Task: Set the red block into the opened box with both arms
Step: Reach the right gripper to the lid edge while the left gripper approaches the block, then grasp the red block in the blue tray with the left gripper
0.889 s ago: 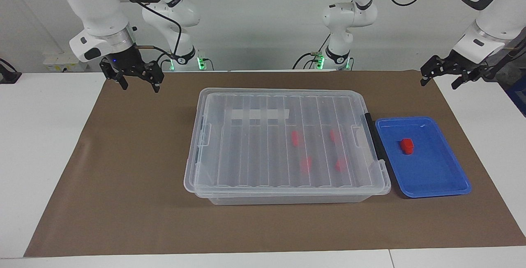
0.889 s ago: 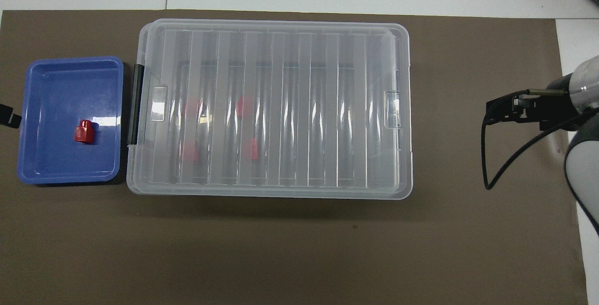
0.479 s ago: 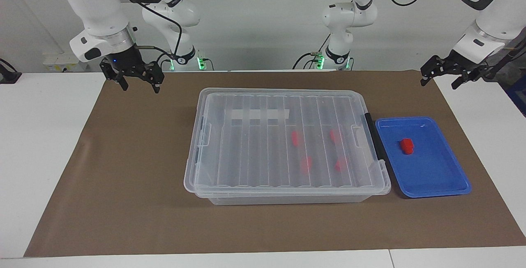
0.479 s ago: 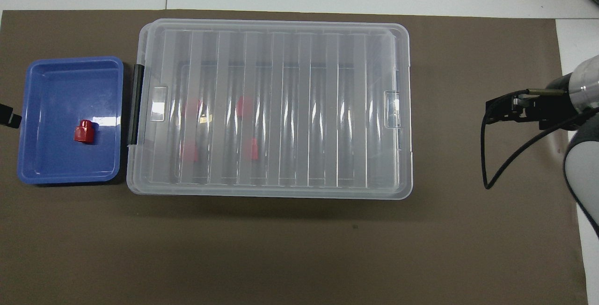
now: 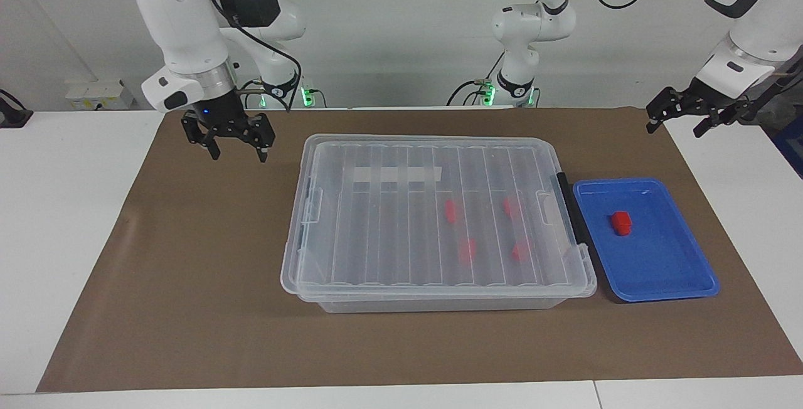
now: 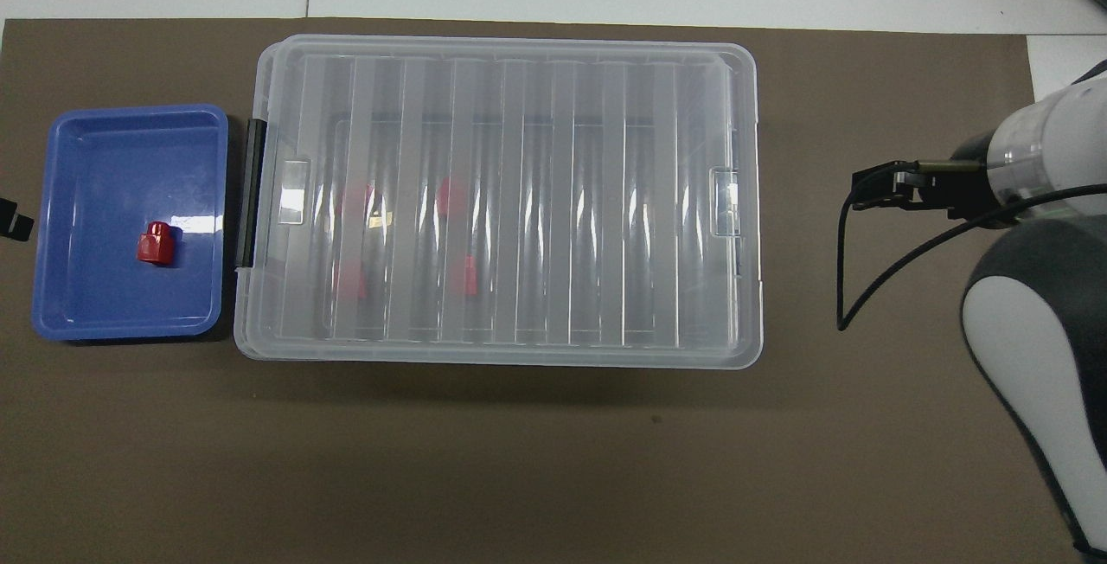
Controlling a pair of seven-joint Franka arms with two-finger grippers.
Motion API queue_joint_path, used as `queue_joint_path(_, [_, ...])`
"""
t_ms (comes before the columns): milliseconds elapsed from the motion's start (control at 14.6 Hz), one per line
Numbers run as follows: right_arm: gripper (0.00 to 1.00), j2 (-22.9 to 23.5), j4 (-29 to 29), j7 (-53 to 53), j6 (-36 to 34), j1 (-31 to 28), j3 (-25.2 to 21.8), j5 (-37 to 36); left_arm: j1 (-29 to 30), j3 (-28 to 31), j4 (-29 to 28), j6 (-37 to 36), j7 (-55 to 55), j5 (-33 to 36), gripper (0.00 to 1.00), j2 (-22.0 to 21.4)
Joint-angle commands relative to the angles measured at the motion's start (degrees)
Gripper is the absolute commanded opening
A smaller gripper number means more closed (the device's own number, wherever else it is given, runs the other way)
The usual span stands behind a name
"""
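Note:
One red block [image 5: 622, 223] [image 6: 156, 243] lies in the shallow blue tray [image 5: 677, 283] [image 6: 86, 322]. The clear box [image 5: 389, 233] [image 6: 553, 201] stands beside the tray with its ribbed lid lying flat on it. Several more red blocks [image 5: 450, 210] show through the lid. My right gripper [image 5: 236, 153] [image 6: 867, 188] hangs open and empty over the brown mat, off the box's end toward the right arm. My left gripper [image 5: 674, 129] hangs open and empty over the mat's corner at the left arm's end; only its tip [image 6: 9, 223] shows from overhead.
A brown mat [image 5: 188, 271] [image 6: 519, 460] covers the table under the box and tray. A black handle [image 5: 569, 208] [image 6: 252, 192] runs along the box's end next to the tray. A black cable [image 6: 873, 287] loops from the right wrist.
My right gripper has swung toward the box and come lower over the mat. The left gripper has drawn slightly away from the tray. Box, tray and blocks have not moved.

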Motion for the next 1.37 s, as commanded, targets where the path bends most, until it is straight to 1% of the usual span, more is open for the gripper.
queue_joint_path(0, [0.95, 1.9, -1.5, 2.2, 4.3, 1.1, 0.0, 0.7, -0.1, 0.0, -14.1, 12.9, -2.6, 1.0, 1.0, -5.5])
queue_joint_path(68, [0.95, 2.7, -1.5, 3.1, 5.3, 1.7, 0.0, 0.7, -0.2, -0.1, -15.5, 15.4, -5.8, 1.0, 1.0, -4.8])
queue_joint_path(137, [0.94, 3.7, -1.5, 3.5, 6.1, 2.3, -0.1, 0.7, -0.1, -0.1, -15.7, 17.6, -7.5, 1.0, 1.0, -3.5])
queue_joint_path(274, [0.93, 5.4, -1.5, 3.5, 8.0, 3.0, -0.1, 0.6, 0.0, -0.1, -16.0, 21.4, -7.7, 0.9, 1.0, -0.7])
queue_joint_path(342, [0.93, 5.9, -1.5, 3.5, 8.8, 3.2, 0.0, 0.6, 0.1, 0.0, -17.4, 23.4, -7.8, 0.9, 1.0, 0.2])
queue_joint_path(410, [0.92, 6.5, -1.5, 3.6, 9.3, 3.8, -0.1, 0.5, 0.8, -0.1, -19.6, 26.1, -7.9, 0.9, 1.0, 0.5])
queue_joint_path(547, [0.9, 7.7, -2.4, 3.6, 11.0, 4.6, -0.1, -0.2, 2.4, -0.1, -26.2, 34.3, -8.0, 0.9, 1.0, 0.5])
queue_joint_path(615, [0.9, 7.7, -3.1, 3.6, 11.8, 4.6, -0.1, -0.3, 2.8, -0.1, -28.4, 36.7, -8.0, 0.9, 1.0, 0.4])
queue_joint_path(752, [0.9, 7.6, -3.8, 3.4, 11.9, 4.6, -0.1, -0.3, 4.4, -0.1, -30.1, 38.5, -8.0, 0.9, 1.0, 0.8])
queue_joint_path(889, [0.9, 7.3, -4.6, 2.9, 11.6, 4.6, -0.1, -0.4, 4.4, -0.1, -30.3, 39.6, -9.7, 0.9, 1.0, 3.2])
queue_joint_path(1026, [0.9, 7.2, -4.8, 2.7, 11.2, 4.6, -0.1, -0.6, 3.7, -0.1, -30.6, 42.4, -13.3, 0.9, 1.0, 5.8])
queue_joint_path(1299, [0.9, 7.1, -4.9, 0.4, 10.8, 3.8, -0.1, -1.3, 3.7, -0.1, -30.8, 44.2, -13.0, 1.0, 1.0, 8.1])
